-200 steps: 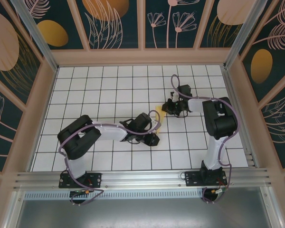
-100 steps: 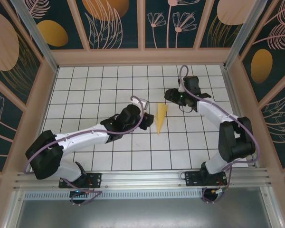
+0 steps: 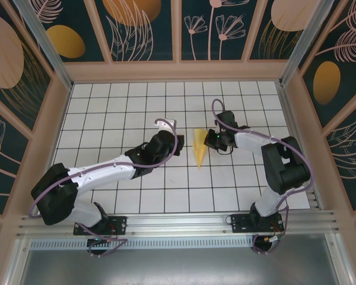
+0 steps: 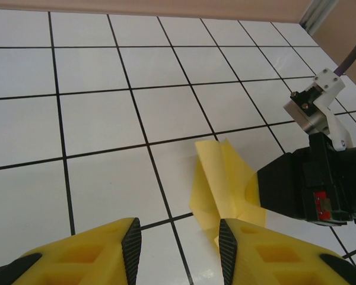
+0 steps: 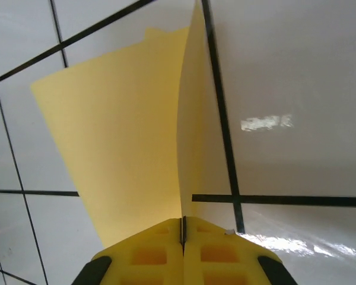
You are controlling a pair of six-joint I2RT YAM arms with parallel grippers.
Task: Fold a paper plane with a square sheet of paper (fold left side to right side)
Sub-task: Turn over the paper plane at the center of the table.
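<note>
The paper plane (image 3: 199, 146) is a slim yellow-orange dart on the white grid, wide end far and point near. My right gripper (image 3: 212, 140) is at its wide end from the right. In the right wrist view its jaws (image 5: 183, 228) are pressed together on a raised flap of the paper plane (image 5: 124, 148) along the centre crease. My left gripper (image 3: 171, 139) sits just left of the dart, apart from it. In the left wrist view it stands open (image 4: 179, 249), nothing between its fingers, and the paper plane (image 4: 225, 184) lies just ahead to the right against the right gripper's black body (image 4: 314, 184).
White tiles with black grid lines cover the table (image 3: 130, 107). A wooden rim (image 3: 178, 71) and patterned walls enclose it. The left arm (image 3: 101, 169) stretches diagonally across the near left; the right arm (image 3: 282, 163) bends over the right side.
Both grippers left the paper and it lay free half a second ago. The right gripper has since come back down and shut on its wide end. The left gripper has barely moved since then.
</note>
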